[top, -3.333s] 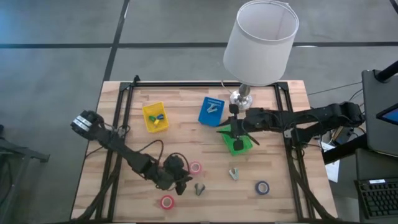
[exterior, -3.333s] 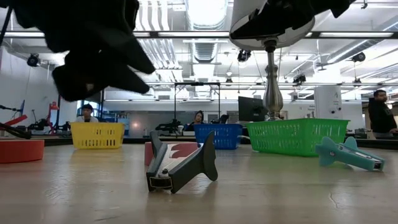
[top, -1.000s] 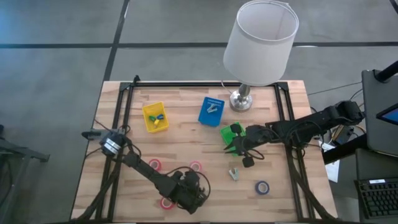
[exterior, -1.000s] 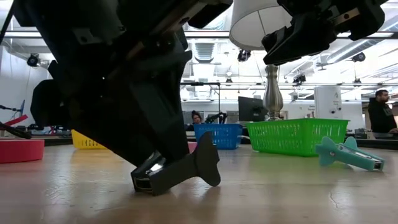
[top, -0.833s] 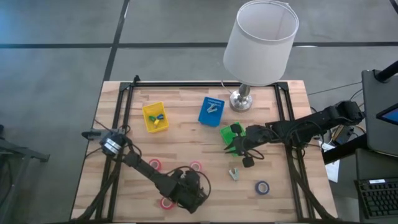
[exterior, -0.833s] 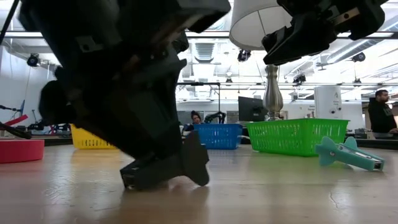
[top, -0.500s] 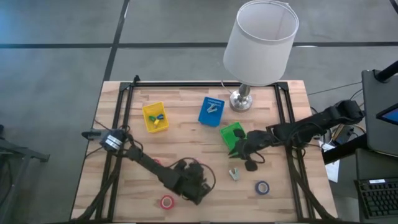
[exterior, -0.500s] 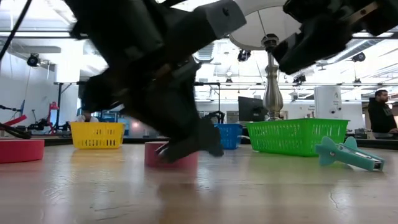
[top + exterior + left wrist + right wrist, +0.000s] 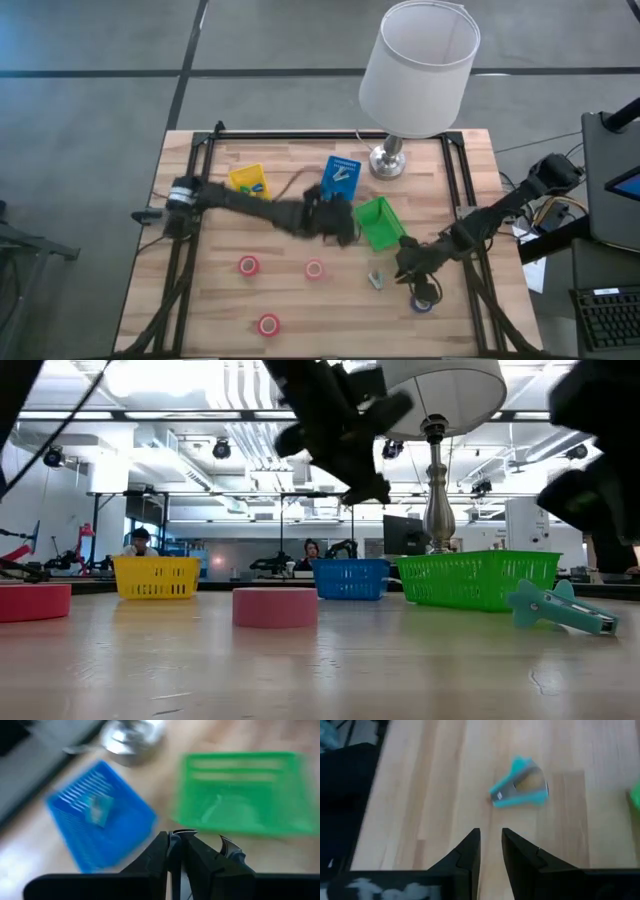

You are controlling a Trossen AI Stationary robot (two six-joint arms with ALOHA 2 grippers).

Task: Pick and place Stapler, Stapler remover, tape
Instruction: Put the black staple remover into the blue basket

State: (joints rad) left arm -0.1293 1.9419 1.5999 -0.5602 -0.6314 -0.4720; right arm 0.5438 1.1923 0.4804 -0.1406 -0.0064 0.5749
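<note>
The left hand (image 9: 338,222), pinching what looks like a dark stapler remover, hangs between blue tray (image 9: 340,178) and green tray (image 9: 377,222); centre it before releasing; the right hand (image 9: 490,847), nearly pressed together, nears the teal remover (image 9: 520,784).

pink tape roll (image 9: 275,607), teal stapler remover (image 9: 560,608), green basket (image 9: 478,579)
</note>
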